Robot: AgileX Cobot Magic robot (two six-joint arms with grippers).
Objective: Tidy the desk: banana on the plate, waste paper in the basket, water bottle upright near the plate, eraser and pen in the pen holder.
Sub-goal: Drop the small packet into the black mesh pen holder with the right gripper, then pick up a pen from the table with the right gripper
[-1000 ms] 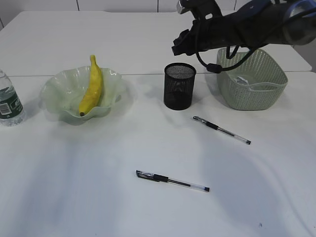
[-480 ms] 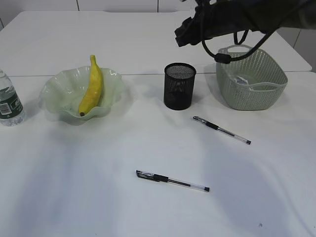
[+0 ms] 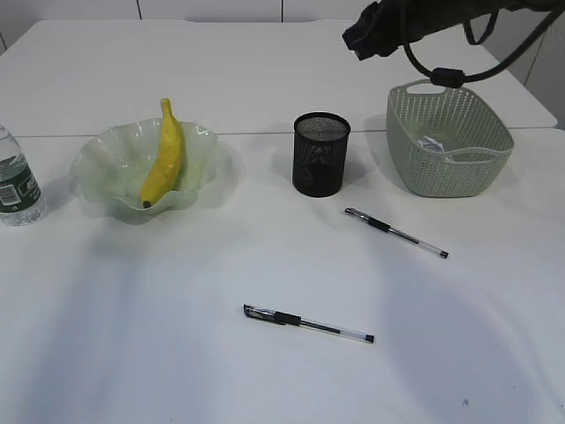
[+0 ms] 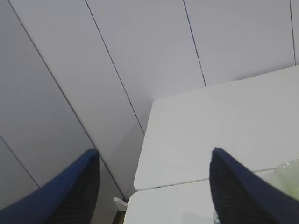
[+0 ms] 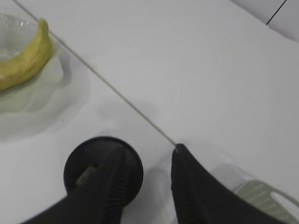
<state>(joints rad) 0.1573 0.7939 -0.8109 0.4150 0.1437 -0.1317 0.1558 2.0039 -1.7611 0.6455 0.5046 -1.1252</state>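
two pens (image 3: 308,323) on open table (image 3: 132,353), bottle (image 3: 16,183) at left edge

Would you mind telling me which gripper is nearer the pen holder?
Right. The right gripper hangs above the pen holder; the left gripper is out beyond the table's left edge.

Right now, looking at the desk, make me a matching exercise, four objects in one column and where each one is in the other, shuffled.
Objects:
1. banana
2. water bottle
3. pen holder
4. waste paper

Places:
A. upright at the table's left edge
B. inside the basket
C. lying in the green plate
D. standing between plate and basket

Pairs: 1-C, 2-A, 3-D, 4-B
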